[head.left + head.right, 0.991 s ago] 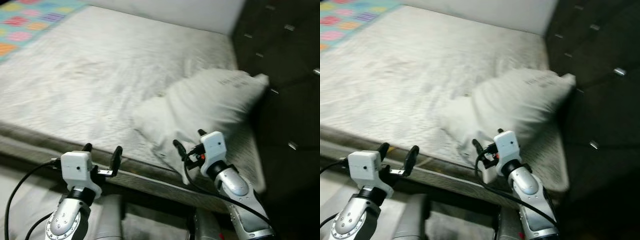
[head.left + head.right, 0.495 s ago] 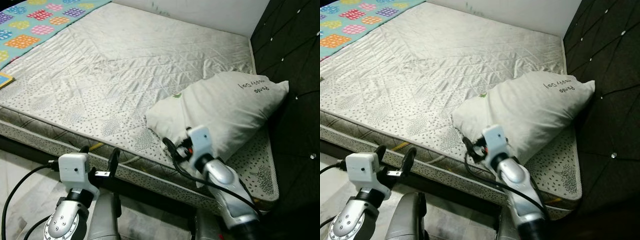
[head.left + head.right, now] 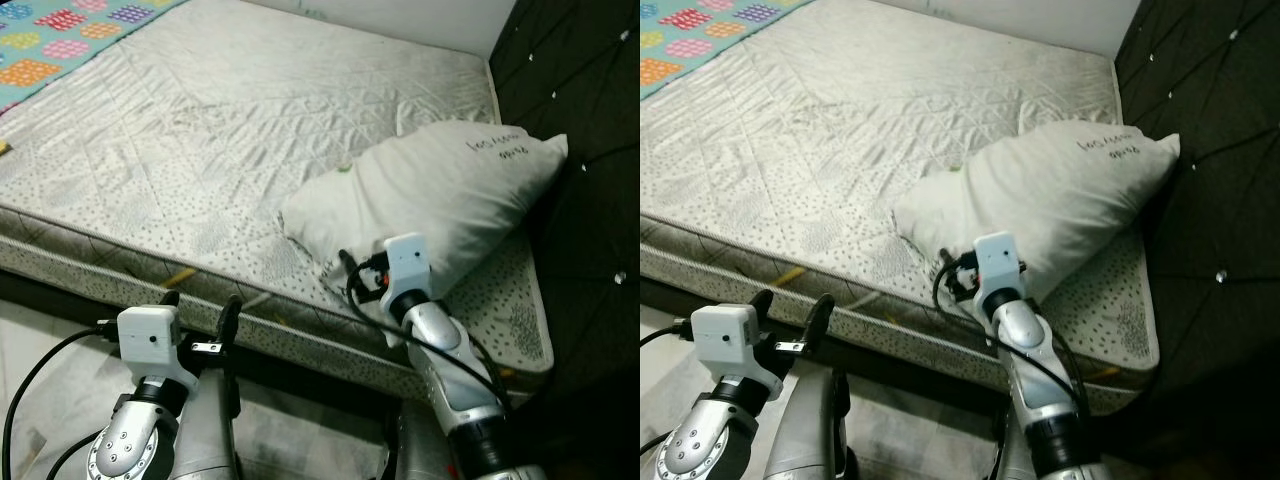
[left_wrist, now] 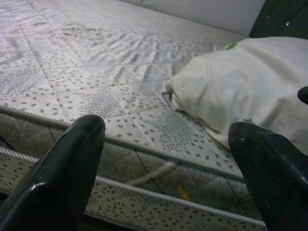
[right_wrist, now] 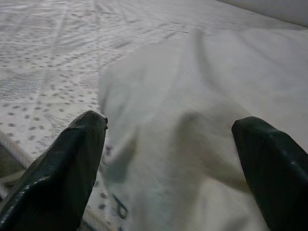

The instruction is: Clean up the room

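White pillow point(image 3: 440, 190) lies right of centre in the left eye frame, on the bare quilted mattress point(image 3: 200, 130), its far end against the dark tufted headboard point(image 3: 590, 120). Handwriting in dark ink near the pillow's upper right corner, too small to read. Green mark on the pillow's upper-left edge, clearer in left wrist view. Right end effector point(image 3: 350, 285) sits at the pillow's near corner, lower centre; in right wrist view its fingers point(image 5: 72, 168) are spread wide with pillow cloth between them, holding nothing, contact cannot be told. Left end effector point(image 3: 200, 315) hovers lower left, before the mattress side, fingers point(image 4: 62, 178) wide apart and empty. Colourful patchwork blanket point(image 3: 60, 30) in the upper left corner. Left wrist view adds the mattress piping and an orange tag on its side.
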You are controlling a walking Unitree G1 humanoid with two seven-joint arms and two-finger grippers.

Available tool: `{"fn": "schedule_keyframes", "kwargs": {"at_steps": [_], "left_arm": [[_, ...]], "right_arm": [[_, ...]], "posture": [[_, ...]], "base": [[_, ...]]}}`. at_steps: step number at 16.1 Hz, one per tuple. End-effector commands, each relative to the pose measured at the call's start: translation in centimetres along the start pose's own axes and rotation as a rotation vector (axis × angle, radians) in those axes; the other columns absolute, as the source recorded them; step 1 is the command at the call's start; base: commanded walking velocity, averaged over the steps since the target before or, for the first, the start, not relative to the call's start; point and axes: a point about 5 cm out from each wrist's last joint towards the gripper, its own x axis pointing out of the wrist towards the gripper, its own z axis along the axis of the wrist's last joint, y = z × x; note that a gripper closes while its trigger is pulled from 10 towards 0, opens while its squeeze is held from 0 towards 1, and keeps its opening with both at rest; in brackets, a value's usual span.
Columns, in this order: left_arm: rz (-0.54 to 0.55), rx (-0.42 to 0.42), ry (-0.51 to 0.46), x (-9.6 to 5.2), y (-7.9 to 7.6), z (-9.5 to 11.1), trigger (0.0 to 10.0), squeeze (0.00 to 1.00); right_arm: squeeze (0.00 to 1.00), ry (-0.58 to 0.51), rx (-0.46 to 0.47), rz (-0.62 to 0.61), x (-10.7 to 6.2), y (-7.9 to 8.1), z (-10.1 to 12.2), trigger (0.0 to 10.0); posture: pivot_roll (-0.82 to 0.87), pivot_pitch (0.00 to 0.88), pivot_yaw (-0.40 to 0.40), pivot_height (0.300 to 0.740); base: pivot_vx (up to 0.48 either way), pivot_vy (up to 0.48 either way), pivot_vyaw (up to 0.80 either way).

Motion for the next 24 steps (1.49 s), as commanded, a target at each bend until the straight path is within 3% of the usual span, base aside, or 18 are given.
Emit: {"fn": "schedule_keyframes", "kwargs": {"at_steps": [1,2,6,13,17,20,24], "left_arm": [[-0.001,0.002,-0.009,0.0,-0.1,0.5,10.0,0.00],[0.015,0.008,-0.008,-0.3,0.2,0.6,10.0,0.00],[0.027,0.011,-0.005,-0.5,0.4,0.6,10.0,0.00],[0.016,0.011,0.004,-0.4,0.2,0.6,10.0,0.00],[0.023,0.013,0.005,-0.4,0.4,0.6,10.0,0.00],[0.019,0.012,0.008,-0.3,0.3,0.5,10.0,0.00],[0.011,0.009,0.016,-0.1,0.2,0.4,10.0,0.00]], "right_arm": [[0.00,-0.006,-0.010,-0.050,0.3,-0.8,0.1,10.0],[0.00,0.000,-0.045,-0.125,0.7,-2.0,0.2,10.0],[0.00,0.060,-0.075,-0.219,0.4,-3.8,-0.7,10.0],[0.00,0.227,-0.121,-0.259,-1.8,-4.1,-2.9,10.0],[0.00,0.218,-0.082,-0.380,-3.0,-6.0,-2.0,10.0],[0.00,0.307,-0.018,-0.368,-3.7,-5.4,-3.1,10.0],[0.00,0.381,0.065,-0.252,-2.7,-2.2,-3.2,10.0]], "posture": [[0.09,0.141,-0.112,0.531],[0.09,0.143,-0.112,0.531],[0.09,0.145,-0.112,0.531],[0.08,0.144,-0.103,0.531],[0.08,0.141,-0.100,0.531],[0.07,0.140,-0.099,0.531],[0.07,0.140,-0.097,0.531]], "base": [[0.000,0.000,0.00],[0.000,0.000,0.00],[0.000,0.000,0.00],[0.000,0.000,0.00],[0.000,0.000,0.00],[0.000,0.000,0.00],[0.000,0.000,0.00]]}}
